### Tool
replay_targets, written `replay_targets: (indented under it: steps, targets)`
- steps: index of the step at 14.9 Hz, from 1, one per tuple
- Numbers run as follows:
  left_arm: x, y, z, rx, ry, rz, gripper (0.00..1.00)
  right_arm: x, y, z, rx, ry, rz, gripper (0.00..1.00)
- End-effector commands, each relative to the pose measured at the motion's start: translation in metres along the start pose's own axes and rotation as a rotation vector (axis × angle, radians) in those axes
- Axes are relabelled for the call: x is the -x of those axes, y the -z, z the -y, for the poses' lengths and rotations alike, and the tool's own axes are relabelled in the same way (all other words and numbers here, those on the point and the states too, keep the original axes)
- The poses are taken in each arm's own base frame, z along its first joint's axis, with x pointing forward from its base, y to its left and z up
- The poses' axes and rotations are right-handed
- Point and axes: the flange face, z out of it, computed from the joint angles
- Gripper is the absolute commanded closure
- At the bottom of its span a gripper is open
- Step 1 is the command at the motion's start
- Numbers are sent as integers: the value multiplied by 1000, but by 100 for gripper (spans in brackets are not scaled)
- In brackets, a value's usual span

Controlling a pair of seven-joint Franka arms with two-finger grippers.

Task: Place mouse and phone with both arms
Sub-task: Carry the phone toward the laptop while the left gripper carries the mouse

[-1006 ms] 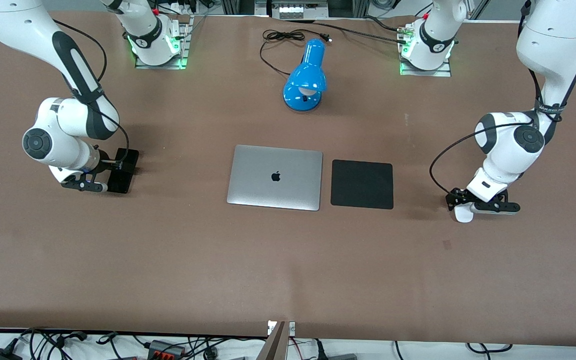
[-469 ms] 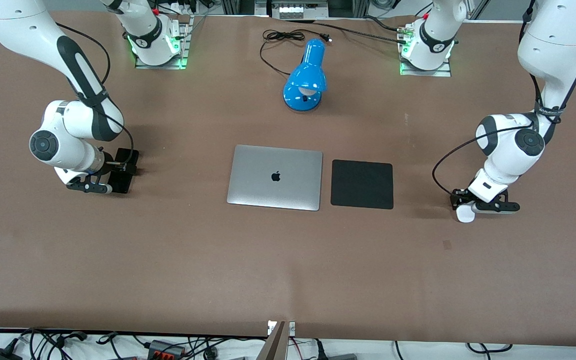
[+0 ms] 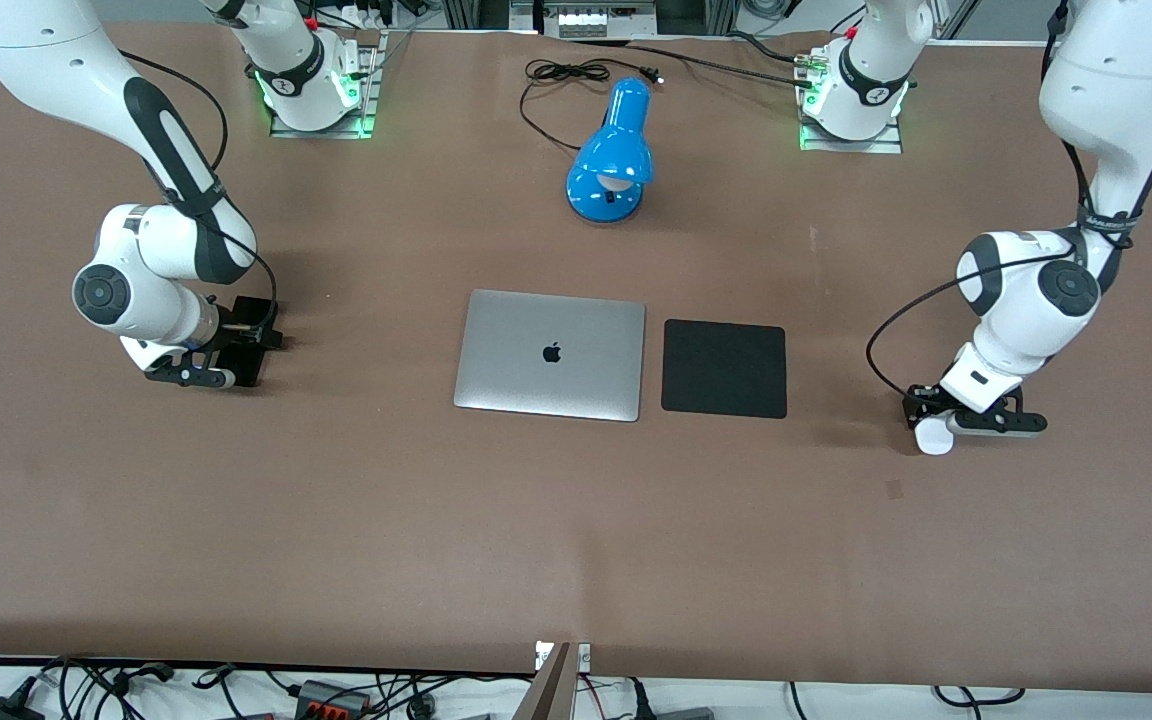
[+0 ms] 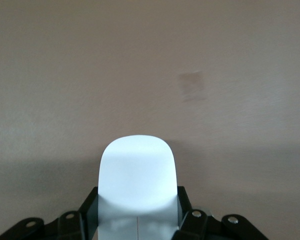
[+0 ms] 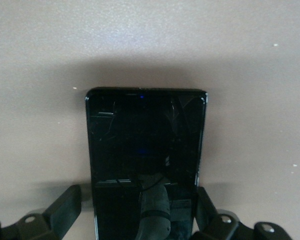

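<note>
Front view: the left gripper (image 3: 936, 425) is clamped on the mouse (image 3: 932, 438) at the table's (image 3: 576, 520) left-arm end, while the right gripper (image 3: 236, 352) straddles the phone (image 3: 248, 345) at the right-arm end. Left wrist view: both fingers (image 4: 90, 212) press the mouse's (image 4: 137, 175) sides. Right wrist view: the spread fingers (image 5: 65, 207) stand just clear of the phone's (image 5: 145, 150) edges.

- Two white arms (image 3: 136, 110) with dark grey joints.
- Black cables (image 3: 891, 330) loop alongside.
- Green lights glow at both bases (image 3: 316, 85).
- Black grippers.

White mouse (image 3: 932, 437), glossy black phone (image 5: 145, 155), blue lamp (image 3: 611, 160), brown table (image 3: 536, 540).
</note>
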Motion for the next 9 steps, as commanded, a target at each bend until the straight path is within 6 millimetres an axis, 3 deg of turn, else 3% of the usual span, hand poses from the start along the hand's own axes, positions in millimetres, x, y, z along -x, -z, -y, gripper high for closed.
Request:
replay_targets:
  steps: [1, 3, 5, 7, 9]
  targets:
    - [-41, 55, -28, 15, -49, 95, 51, 0, -2, 6, -1, -10, -3, 17]
    - [-63, 82, -57, 35, -36, 173, 51, 0, 0, 4, -1, -13, -3, 52]
    - [-71, 102, -101, 50, -18, 225, 51, 0, 4, 5, 0, 3, -7, 76]
    - [-62, 101, -148, 56, -26, 253, 51, -2, 12, 5, 2, 7, -1, 84]
    - [-49, 82, -192, 64, -70, 285, 51, -7, 22, 5, 6, 10, 25, 85]
